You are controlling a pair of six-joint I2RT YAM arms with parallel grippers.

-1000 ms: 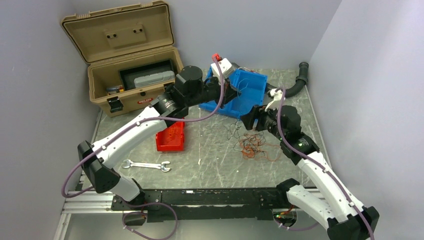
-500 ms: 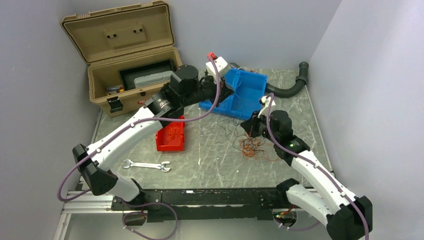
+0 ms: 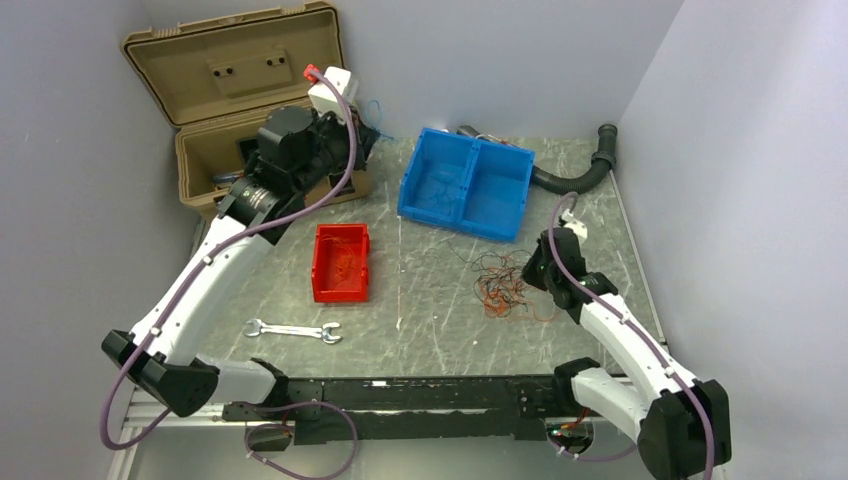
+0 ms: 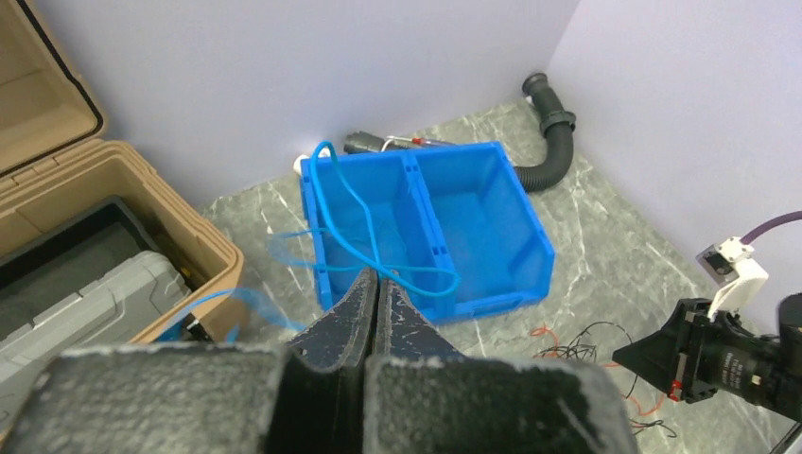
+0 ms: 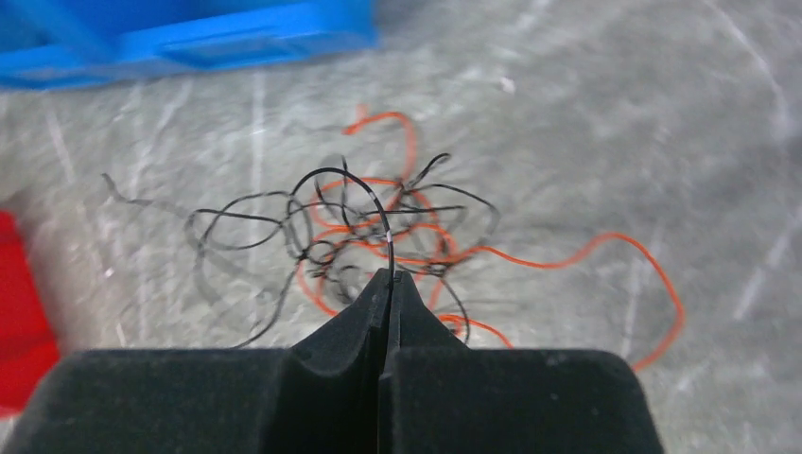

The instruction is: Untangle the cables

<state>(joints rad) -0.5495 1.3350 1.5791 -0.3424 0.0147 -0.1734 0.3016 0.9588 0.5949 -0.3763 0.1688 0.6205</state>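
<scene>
Right wrist view: the tangle [image 5: 378,232] of black and orange-red wires lies on the grey marbled table [image 5: 615,113] at mid-frame. Its black loops are knotted over orange ones, and one long orange-red wire [image 5: 605,241] trails off to the right. A black wire [image 5: 352,180] arches up out of the knot and runs down into the tips of the right gripper [image 5: 388,276], whose fingers are pressed together on it.

In the left wrist view a blue wire [image 4: 359,222] loops through the air in front of the two-compartment blue bin [image 4: 482,288]. The left gripper [image 4: 375,279], at lower centre, is closed and pinches that wire. Whether the wire's far end reaches the knot cannot be told.

From the top camera the clump sits right of centre, just below the blue bin. The left gripper is high at upper left, in front of the open tan case [image 3: 240,70] and well apart from the clump.

These wires look almost weightless, limp and a little springy. They are likely to slide between the pads, and tugging one may drag the whole clump. The best hold is probably a free end or an outer loop, like that black arch, rather than the dense middle. A slow pull should avoid kinking or snapping a strand.

A red bin [image 3: 341,232] lies left of the clump, a wrench [image 3: 293,330] at lower left, and a black ribbed hose [image 3: 575,178] at upper right.
</scene>
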